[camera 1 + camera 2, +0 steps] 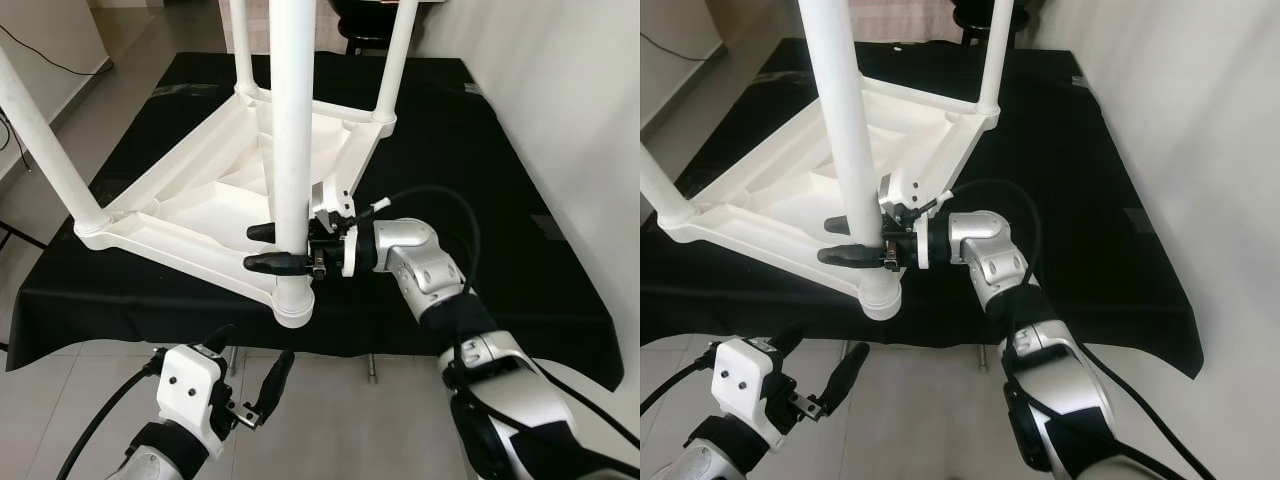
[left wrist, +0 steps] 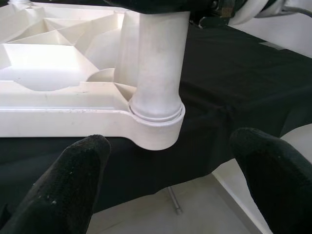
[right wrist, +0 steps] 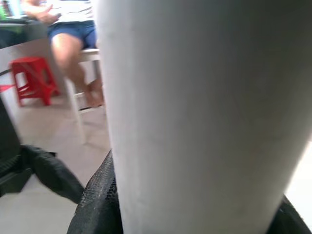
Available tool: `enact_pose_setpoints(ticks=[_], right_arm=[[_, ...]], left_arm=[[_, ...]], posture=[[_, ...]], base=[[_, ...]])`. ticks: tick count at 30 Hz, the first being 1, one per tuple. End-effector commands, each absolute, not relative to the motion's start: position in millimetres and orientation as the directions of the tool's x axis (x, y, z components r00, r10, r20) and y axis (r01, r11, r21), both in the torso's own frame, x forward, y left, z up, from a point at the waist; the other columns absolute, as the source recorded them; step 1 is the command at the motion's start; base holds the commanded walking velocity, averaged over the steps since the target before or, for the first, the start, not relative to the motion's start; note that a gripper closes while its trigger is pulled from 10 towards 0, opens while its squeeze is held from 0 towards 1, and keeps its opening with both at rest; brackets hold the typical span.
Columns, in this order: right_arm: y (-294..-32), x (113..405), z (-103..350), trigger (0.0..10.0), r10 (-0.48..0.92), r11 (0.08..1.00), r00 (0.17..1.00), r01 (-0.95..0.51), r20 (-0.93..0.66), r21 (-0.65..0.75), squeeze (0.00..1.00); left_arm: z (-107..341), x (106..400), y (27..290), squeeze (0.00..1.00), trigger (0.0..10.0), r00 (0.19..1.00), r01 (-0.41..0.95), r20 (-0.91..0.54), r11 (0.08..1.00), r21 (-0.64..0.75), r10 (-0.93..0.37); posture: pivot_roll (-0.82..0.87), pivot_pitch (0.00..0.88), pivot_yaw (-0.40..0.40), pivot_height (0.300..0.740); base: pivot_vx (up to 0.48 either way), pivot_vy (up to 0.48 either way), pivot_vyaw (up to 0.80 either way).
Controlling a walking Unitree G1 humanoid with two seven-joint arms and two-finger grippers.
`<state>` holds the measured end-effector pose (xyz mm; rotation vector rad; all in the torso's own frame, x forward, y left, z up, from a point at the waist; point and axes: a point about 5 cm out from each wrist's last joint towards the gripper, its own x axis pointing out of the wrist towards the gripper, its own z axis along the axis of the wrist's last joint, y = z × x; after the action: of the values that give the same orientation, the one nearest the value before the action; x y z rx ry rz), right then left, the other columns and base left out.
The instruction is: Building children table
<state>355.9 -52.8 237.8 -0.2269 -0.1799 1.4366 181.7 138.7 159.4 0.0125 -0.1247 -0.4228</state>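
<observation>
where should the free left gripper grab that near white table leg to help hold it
Take the near white round plastic leg on its bare shaft above the right gripper, coming from the robot's left. The straight, upright, smooth cylinder suits a side pinch, and the open left gripper hangs below.

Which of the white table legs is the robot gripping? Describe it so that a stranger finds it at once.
On the black cloth-covered platform lies an upside-down white plastic tabletop with four round white legs pointing up. The gripped leg stands in the corner nearest the robot, at the platform's front edge. Unlike the other three, it has the right gripper closed around it, low down near its socket.
</observation>
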Motion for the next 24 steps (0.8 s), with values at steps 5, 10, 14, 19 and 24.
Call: enact_pose_setpoints(ticks=[5, 10, 14, 19, 24], right_arm=[[-80, 358, 207, 0.0, 0.902, 0.403, 0.425, -0.891, -0.074, -0.208, 0.00], [-100, 338, 180, 0.0, 0.443, 0.876, 0.893, -0.449, -0.073, -0.176, 0.00], [-89, 325, 173, 0.0, 0.316, 0.940, 0.947, -0.320, -0.054, -0.121, 0.00], [-82, 352, 188, 0.0, 0.341, 0.929, 0.940, -0.338, -0.006, -0.153, 0.00], [-76, 368, 210, 10.0, 0.385, 0.912, 0.923, -0.375, 0.026, -0.167, 0.00]], left_arm=[[157, 180, 140, 0.00, 10.0, 0.903, 0.416, 0.095, 0.908, 0.055, -0.420], [157, 184, 144, 0.00, 10.0, 0.904, 0.413, 0.094, 0.909, 0.062, -0.417], [154, 190, 146, 0.00, 10.0, 0.903, 0.414, 0.091, 0.908, 0.067, -0.419], [153, 191, 145, 0.00, 10.0, 0.906, 0.409, 0.093, 0.910, 0.069, -0.414], [153, 191, 145, 0.00, 10.0, 0.914, 0.387, 0.100, 0.919, 0.071, -0.393]], posture=[[0.04, 0.230, -0.070, 0.740], [0.03, 0.225, -0.045, 0.740], [0.01, 0.191, -0.031, 0.740], [0.03, 0.168, -0.053, 0.740], [0.04, 0.164, -0.063, 0.740]], base=[[0.000, 0.000, 0.00], [0.000, 0.000, 0.00], [0.000, 0.000, 0.00], [0.000, 0.000, 0.00], [0.000, 0.000, 0.00]])
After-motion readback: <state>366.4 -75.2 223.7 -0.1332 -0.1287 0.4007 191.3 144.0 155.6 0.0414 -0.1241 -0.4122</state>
